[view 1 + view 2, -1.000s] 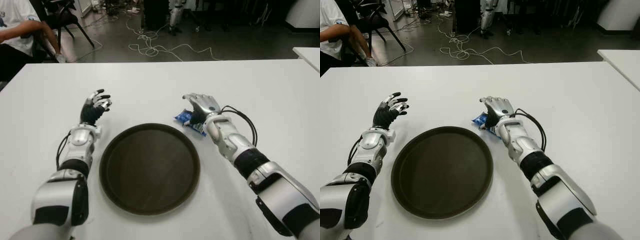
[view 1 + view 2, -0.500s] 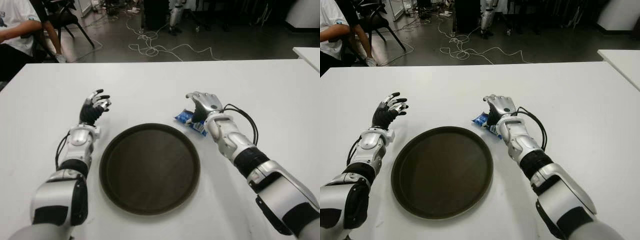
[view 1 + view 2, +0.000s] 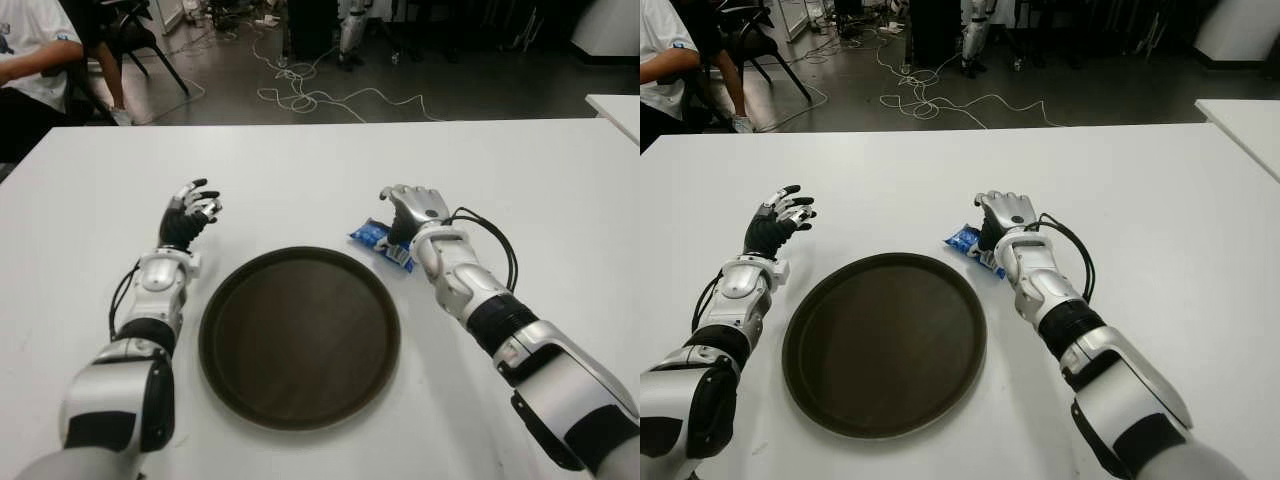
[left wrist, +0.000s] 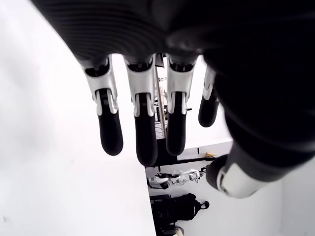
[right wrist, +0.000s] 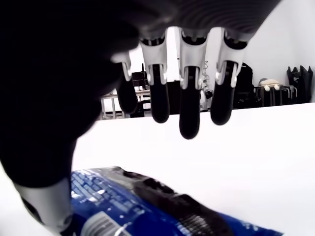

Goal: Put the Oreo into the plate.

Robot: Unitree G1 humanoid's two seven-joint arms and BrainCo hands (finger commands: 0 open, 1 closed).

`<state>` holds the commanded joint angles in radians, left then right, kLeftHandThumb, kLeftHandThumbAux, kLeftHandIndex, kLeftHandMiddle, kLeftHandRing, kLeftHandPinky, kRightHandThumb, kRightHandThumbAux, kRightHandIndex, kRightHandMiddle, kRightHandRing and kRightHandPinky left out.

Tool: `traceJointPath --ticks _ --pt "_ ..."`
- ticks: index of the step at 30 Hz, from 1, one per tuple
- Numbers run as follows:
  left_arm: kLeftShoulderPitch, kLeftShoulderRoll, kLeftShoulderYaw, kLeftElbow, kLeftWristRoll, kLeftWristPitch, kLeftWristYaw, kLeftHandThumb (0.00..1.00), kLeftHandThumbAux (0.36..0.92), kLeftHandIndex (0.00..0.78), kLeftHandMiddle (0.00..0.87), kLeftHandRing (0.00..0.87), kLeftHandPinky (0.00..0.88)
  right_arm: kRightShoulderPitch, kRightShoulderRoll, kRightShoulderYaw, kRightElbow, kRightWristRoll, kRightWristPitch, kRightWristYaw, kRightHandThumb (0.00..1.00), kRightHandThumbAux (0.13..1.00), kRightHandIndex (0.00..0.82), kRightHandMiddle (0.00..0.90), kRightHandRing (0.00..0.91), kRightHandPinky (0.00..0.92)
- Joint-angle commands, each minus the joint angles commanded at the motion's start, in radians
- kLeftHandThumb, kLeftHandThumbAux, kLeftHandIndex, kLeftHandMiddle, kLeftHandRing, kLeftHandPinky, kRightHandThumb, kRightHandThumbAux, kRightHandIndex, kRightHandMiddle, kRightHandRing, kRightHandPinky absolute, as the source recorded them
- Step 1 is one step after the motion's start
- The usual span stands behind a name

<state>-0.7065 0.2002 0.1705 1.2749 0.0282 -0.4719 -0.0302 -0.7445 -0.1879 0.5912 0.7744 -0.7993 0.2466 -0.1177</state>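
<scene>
The Oreo is a blue packet [image 3: 372, 237] lying flat on the white table [image 3: 300, 170], just past the upper right rim of the plate. The plate is a round dark brown tray [image 3: 300, 340] with nothing in it, in front of me between the arms. My right hand [image 3: 402, 203] hovers over the packet's right end. In the right wrist view its fingers [image 5: 189, 105] hang straight above the blue packet [image 5: 118, 204] without closing on it. My left hand [image 3: 192, 208] shows left of the plate, with its fingers [image 4: 140, 123] spread and holding nothing.
A seated person [image 3: 35, 60] and a chair [image 3: 130, 35] are beyond the table's far left corner. Cables [image 3: 310, 95] trail across the dark floor behind the far edge. The corner of a second white table [image 3: 618, 108] shows at the far right.
My right hand has shifted slightly to the right over the packet's right end. The packet, the plate and the left hand have not moved.
</scene>
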Motion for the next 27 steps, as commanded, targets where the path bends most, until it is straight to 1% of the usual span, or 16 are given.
traceJointPath --ticks 5,10,13,17,21,24,27 --pt "0.0 0.0 -0.005 0.0 0.006 -0.004 0.008 0.397 0.682 0.181 0.292 0.316 0.307 0.004 -0.005 -0.011 -0.008 0.018 -0.017 0.012 0.0 0.735 0.203 0.225 0.259 0.282" --pt "0.001 -0.004 -0.002 -0.001 0.001 -0.005 0.005 0.391 0.686 0.181 0.295 0.318 0.326 0.017 -0.013 -0.067 -0.019 0.109 -0.11 0.067 0.0 0.742 0.198 0.229 0.246 0.252" --pt "0.001 -0.006 0.0 0.0 -0.002 -0.004 0.004 0.399 0.682 0.18 0.295 0.32 0.333 0.016 -0.015 -0.083 -0.013 0.135 -0.139 0.092 0.0 0.745 0.193 0.227 0.239 0.244" --pt "0.001 -0.007 -0.001 0.0 -0.002 -0.005 0.006 0.408 0.679 0.187 0.3 0.324 0.33 0.013 -0.012 -0.095 -0.009 0.15 -0.141 0.124 0.0 0.752 0.163 0.199 0.21 0.215" --pt "0.002 -0.008 -0.004 -0.002 0.003 -0.009 0.011 0.414 0.676 0.182 0.294 0.32 0.326 0.012 -0.006 -0.105 -0.002 0.16 -0.134 0.133 0.0 0.765 0.144 0.173 0.183 0.181" --pt "0.001 -0.008 -0.007 -0.002 0.005 -0.006 0.016 0.42 0.684 0.177 0.286 0.314 0.328 0.011 -0.005 -0.107 0.001 0.159 -0.129 0.136 0.0 0.766 0.139 0.164 0.171 0.169" --pt "0.001 -0.008 -0.01 -0.002 0.008 -0.004 0.023 0.419 0.69 0.173 0.283 0.309 0.324 0.005 -0.002 -0.107 0.021 0.158 -0.133 0.133 0.0 0.766 0.141 0.164 0.172 0.175"
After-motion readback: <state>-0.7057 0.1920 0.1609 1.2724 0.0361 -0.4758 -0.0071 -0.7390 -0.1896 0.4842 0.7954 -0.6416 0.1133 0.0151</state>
